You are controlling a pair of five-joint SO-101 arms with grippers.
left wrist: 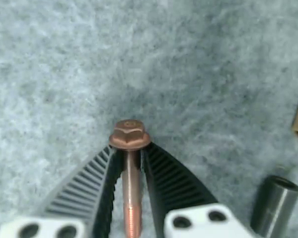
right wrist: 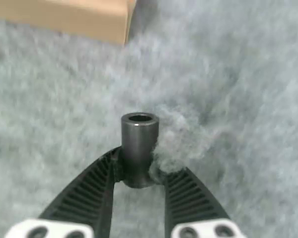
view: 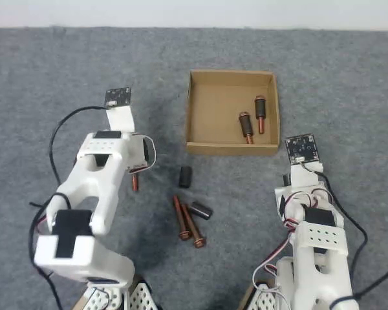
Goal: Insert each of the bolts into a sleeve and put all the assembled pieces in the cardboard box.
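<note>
**Bolt [left wrist: 131,186] and sleeve [right wrist: 138,139] gripped: axes to be matched before insertion**

The copper bolt is clamped by its shank between the jaws of the left gripper [left wrist: 129,151]. Its hex head sits just past the fingertips. The dark sleeve is pinched at one end by the jaws of the right gripper [right wrist: 137,166], and its open bore is turned away from the wrist. In the high view the two arms are set well apart, so the step in hand is judged to be the mating of these two pieces above the carpet [view: 64,64].

For a clean insertion, the bolt's free end should be presented squarely to the bore and the two axes lined up before any push is made. As the sleeve is gripped only at its end, it is likely to be tilted by a sideways load, so a slow, straight approach is advised.

Farther out, two loose bolts [view: 186,221] lie side by side between the arms. One loose sleeve [view: 201,210] is just beside them and another [view: 185,176] is nearer the box.

Beyond these, the cardboard box [view: 231,148] is seen with two assembled pieces [view: 246,127] inside.
</note>
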